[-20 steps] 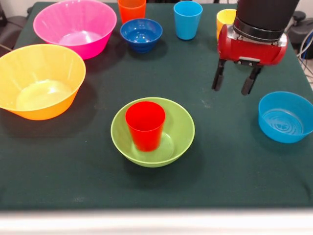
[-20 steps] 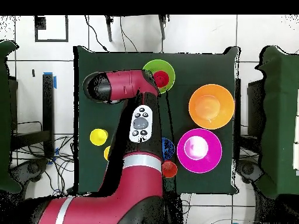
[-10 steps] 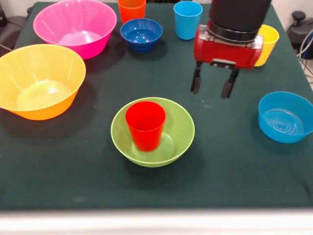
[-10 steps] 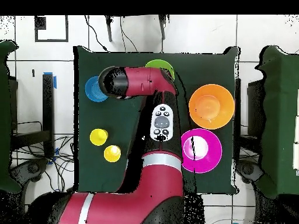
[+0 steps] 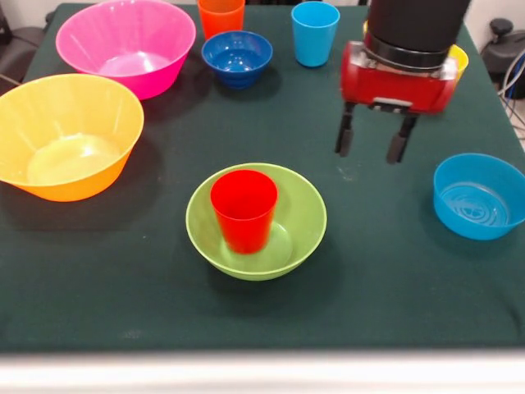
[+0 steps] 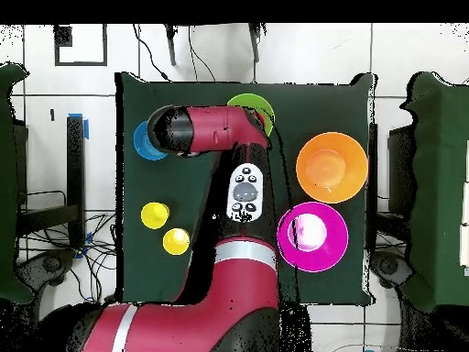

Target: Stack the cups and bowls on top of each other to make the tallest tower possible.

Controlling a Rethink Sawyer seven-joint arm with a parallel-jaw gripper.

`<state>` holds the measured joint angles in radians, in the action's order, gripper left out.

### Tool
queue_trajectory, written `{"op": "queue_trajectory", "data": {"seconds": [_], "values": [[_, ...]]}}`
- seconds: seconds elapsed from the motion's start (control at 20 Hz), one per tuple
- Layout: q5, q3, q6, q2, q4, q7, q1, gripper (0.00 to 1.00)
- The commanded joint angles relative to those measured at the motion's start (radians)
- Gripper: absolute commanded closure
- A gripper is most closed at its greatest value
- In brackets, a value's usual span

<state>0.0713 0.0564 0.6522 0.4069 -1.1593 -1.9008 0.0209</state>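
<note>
The red cup (image 5: 244,209) is seen standing upright inside the green bowl (image 5: 303,222), on the worktop (image 5: 385,279) below and left of the jaws in the front view. The gripper (image 5: 374,139) is held above the worktop, jaws released and empty, near the light blue bowl (image 5: 478,196).

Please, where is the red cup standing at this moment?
In the front view the red cup stands upright inside the green bowl, near the table's middle, with the open gripper hanging above the cloth to its upper right.
</note>
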Motion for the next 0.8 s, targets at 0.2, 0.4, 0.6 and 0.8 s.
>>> {"op": "queue_trajectory", "data": {"seconds": [0.2,0.4,0.6,0.8], "values": [[-0.035,-0.062,0.026,-0.039,-0.027,-0.184,-0.13,0.0],[-0.055,-0.033,0.027,-0.051,-0.012,-0.233,-0.185,0.0],[-0.073,-0.023,0.018,-0.077,0.002,-0.238,-0.209,0.0],[-0.078,-0.024,-0.027,-0.11,-0.006,-0.223,-0.211,0.0]]}}
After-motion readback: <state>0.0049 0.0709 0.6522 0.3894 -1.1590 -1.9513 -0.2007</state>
